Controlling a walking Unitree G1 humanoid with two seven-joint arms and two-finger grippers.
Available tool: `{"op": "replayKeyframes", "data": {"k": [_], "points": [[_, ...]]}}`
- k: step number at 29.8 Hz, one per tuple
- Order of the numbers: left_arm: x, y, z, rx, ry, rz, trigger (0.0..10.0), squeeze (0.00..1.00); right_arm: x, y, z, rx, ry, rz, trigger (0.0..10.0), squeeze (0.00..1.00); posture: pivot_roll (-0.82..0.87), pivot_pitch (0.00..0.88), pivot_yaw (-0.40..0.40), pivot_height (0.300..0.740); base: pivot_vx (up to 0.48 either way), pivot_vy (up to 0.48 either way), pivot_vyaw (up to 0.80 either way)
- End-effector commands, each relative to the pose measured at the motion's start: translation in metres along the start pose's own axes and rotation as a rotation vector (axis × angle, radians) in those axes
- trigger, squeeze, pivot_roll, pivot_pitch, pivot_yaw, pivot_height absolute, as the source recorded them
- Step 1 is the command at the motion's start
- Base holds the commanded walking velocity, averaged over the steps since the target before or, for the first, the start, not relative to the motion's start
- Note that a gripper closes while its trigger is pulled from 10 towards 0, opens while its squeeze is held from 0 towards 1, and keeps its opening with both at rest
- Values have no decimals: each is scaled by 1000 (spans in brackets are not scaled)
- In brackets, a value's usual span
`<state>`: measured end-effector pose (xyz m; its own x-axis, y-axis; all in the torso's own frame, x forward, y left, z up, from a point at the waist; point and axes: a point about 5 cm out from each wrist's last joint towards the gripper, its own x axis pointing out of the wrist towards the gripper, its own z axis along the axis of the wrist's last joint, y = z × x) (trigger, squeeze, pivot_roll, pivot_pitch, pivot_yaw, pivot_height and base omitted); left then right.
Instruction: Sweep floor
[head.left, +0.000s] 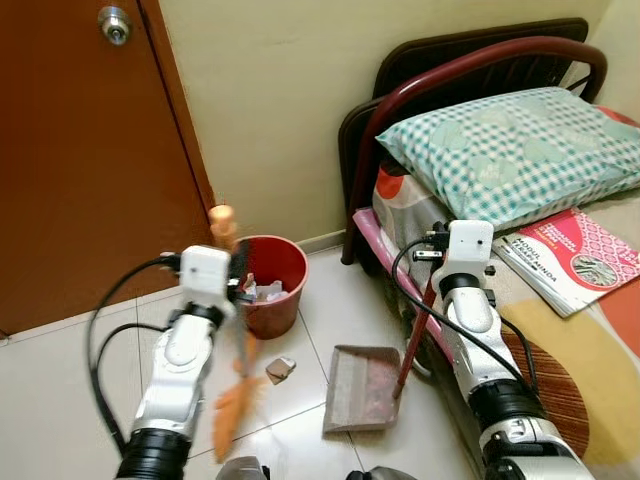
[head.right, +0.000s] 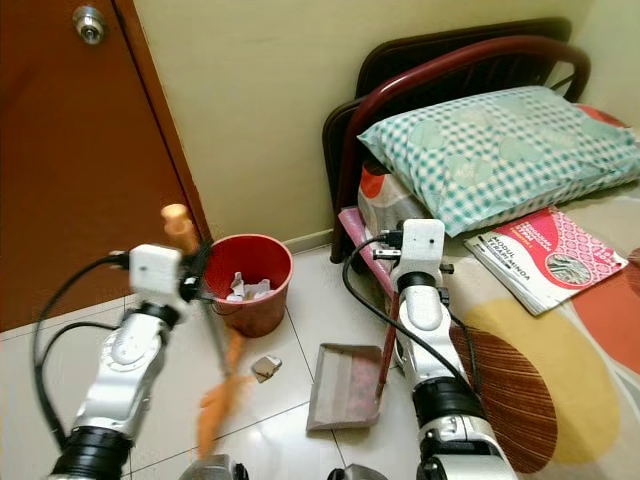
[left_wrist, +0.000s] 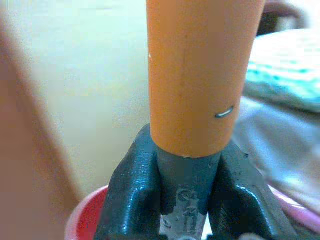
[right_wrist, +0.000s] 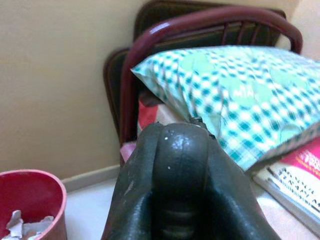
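My left tool (head.left: 232, 272) clamps the broom (head.left: 232, 400): light, stiff handle, soft bristles by 1 scrap (head.left: 280, 369). My right tool (head.left: 432, 290) holds the dustpan (head.left: 362, 388) by its thin upright handle; grip high.

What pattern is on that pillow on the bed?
The pillow has a teal-green and white checked pattern, clearest in the right wrist view.

Broom (head.left: 232, 400) bristles are motion-blurred; shape indistinct. Book (head.left: 572, 258) title text reads 'MODUL TERAPI MINDA'. Bed (head.left: 600, 330) is cut off at the picture's edge.
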<state>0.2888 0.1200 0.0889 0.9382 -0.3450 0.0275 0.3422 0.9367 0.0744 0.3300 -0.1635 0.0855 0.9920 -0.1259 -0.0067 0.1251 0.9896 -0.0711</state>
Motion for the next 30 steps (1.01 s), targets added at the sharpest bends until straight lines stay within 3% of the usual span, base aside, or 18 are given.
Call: {"op": "replayKeyframes", "data": {"k": [1, 6, 8, 14, 20, 21, 24, 27, 28, 30], "points": [[6, -10, 8, -18, -30, -78, 10000, 0, 4, 2, 4, 1, -20, -18, 10000, 0, 40, 79, -16, 740, 0, 0, 0], [9, -25, 15, -36, -49, -193, 10000, 0, 5, 13, -2, -40, 11, -22, 10000, 0, 45, 78, -13, 740, 0, 0, 0], [8, -27, 17, -37, -52, -209, 10000, 0, 4, 14, -6, -92, 28, -27, 10000, 0, 47, 80, -12, 740, 0, 0, 0], [7, -30, 26, -70, -71, -245, 10000, 0, 3, 15, -13, -108, 61, -31, 10000, 0, 53, 80, -18, 740, 0, 0, 0], [7, -40, 40, -189, -102, -276, 10000, 0, 3, 18, -14, -117, 56, -24, 10000, 0, 54, 78, -24, 740, 0, 0, 0], [8, -45, 49, -267, -120, -280, 10000, 0, 4, 20, -13, -119, 54, -22, 10000, 0, 54, 78, -25, 740, 0, 0, 0], [11, -49, 55, -364, -132, -267, 10000, 0, 4, 21, -13, -120, 51, -18, 10000, 0, 52, 76, -27, 740, 0, 0, 0], [16, -23, 52, -340, -158, -59, 10000, 0, 5, 23, -12, -111, 48, -6, 10000, 0, 44, 75, -28, 740, 0, 0, 0], [16, -3, 51, -329, -169, 64, 10000, 0, 5, 24, -12, -102, 48, 6, 10000, 0, 42, 75, -29, 740, 0, 0, 0], [16, 8, 51, -326, -176, 126, 10000, 0, 5, 25, -12, -96, 49, 13, 10000, 0, 42, 75, -29, 740, 0, 0, 0]]}}
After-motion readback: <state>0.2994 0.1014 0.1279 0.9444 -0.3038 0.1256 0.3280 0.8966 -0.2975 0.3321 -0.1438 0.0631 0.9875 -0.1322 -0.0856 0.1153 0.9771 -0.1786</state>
